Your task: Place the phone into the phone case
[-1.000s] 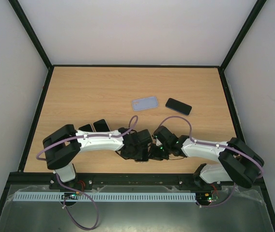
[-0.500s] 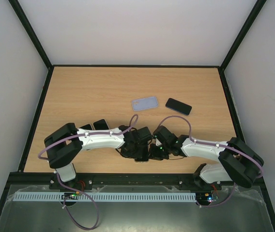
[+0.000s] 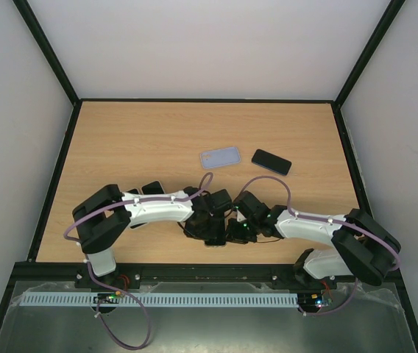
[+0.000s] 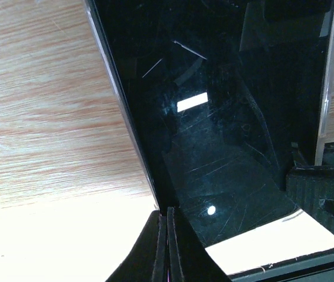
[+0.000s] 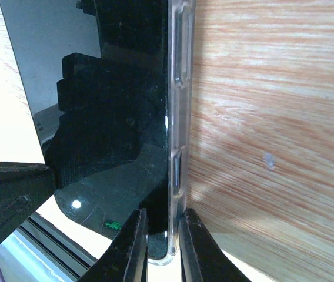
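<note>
Left gripper point(image 4: 167, 218): fingers are pressing flat together with nothing between them – the tips are touching the left long edge of the phone point(image 4: 226, 117).
Right gripper point(image 5: 162, 218): it is pinching narrowly on the rim of the clear case point(image 5: 180, 88), one finger on the screen side and the other on the outer side.
Phone: it is sitting between the two grippers at the near middle of the table point(image 3: 135, 132). Its black glass is facing both wrist cameras and reflecting lights and gripper parts.
Clear case: its rim is running along the long edge of the phone in the right wrist view, with two button covers showing. In the left wrist view a clear rim is also showing down the phone's right edge. Whether every corner is seated I cannot tell.
Top view: the two arms are reaching inward and meeting near the front edge, and the gripper heads are hiding the phone and case there.
Pale blue case point(image 3: 220, 157): it is lying flat toward the far middle of the table, well apart from both grippers.
Second phone point(image 3: 271, 161): black, it is lying flat just to the right of the pale blue case without touching it.
Dark phones point(image 3: 152, 188): two are lying side by side behind the left arm – the arm is covering part of them.
</note>
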